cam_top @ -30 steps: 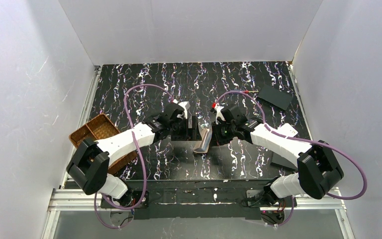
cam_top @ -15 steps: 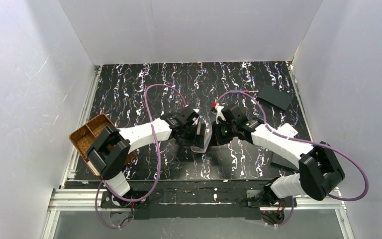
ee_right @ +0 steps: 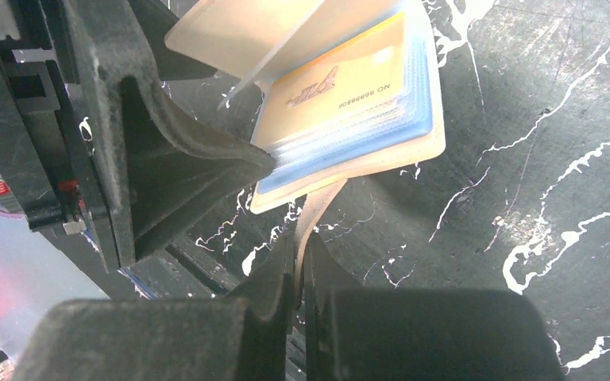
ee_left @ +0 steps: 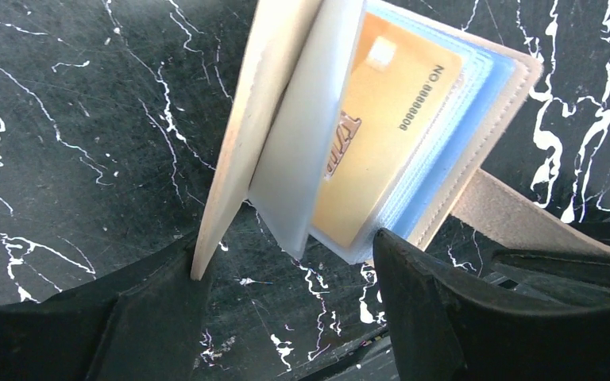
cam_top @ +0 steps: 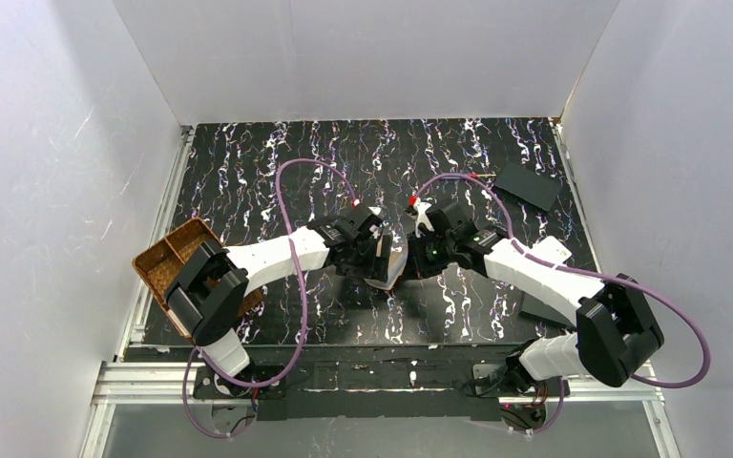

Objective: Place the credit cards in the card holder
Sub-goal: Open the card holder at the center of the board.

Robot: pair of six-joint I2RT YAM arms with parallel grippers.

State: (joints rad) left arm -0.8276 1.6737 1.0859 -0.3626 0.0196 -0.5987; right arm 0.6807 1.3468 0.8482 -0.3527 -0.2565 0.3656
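Well right of the woven tray (cam_top: 162, 260), the card holder (cam_top: 388, 268) was upright and open over the counter (cam_top: 248, 162), with a gold card (ee_left: 381, 135) showing in its clear sleeve. The right gripper (ee_right: 298, 242) was pinched tight on its snap tab (ee_right: 318, 202). The left gripper (ee_left: 286, 246), a second earlier clear of the holder on the tray side, had moved in and straddled its lower edge, jaws spread wide, gripping nothing.

top: card holder (cam_top: 388, 275) mostly occluded | sleeved credit cards (ee_left: 385, 135) behind front one: cnt unreadable
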